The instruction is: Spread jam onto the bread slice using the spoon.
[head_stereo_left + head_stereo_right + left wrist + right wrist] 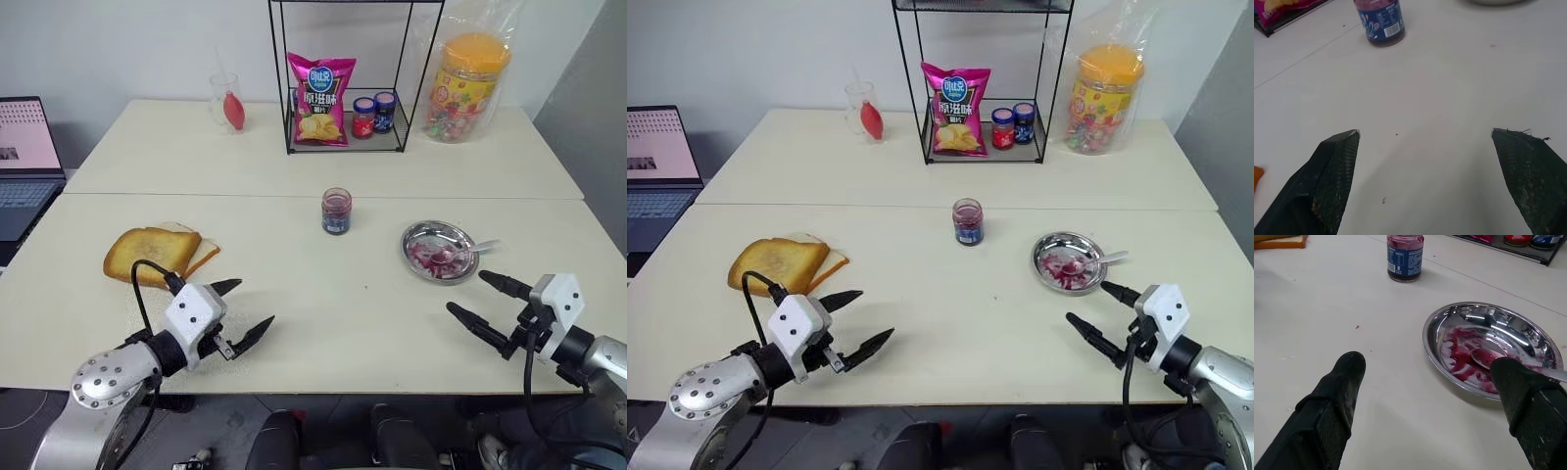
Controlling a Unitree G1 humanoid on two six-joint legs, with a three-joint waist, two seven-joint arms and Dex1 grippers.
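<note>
Head view: left gripper (233, 318) wide, empty; bread slice (149, 253) just beyond it. Right gripper (482, 299) wide, empty; spoon (460, 254) in steel dish (421, 233) just ahead.
Right wrist view: thin handle on rim, likely to slip from pinch, smearing jam (1462, 360).

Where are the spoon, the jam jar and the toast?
spoon (1484, 357), right wrist view, on its bowl.
jam jar (336, 211), left eye view, on its label.
toast (149, 252), left eye view, on its top face.
</note>
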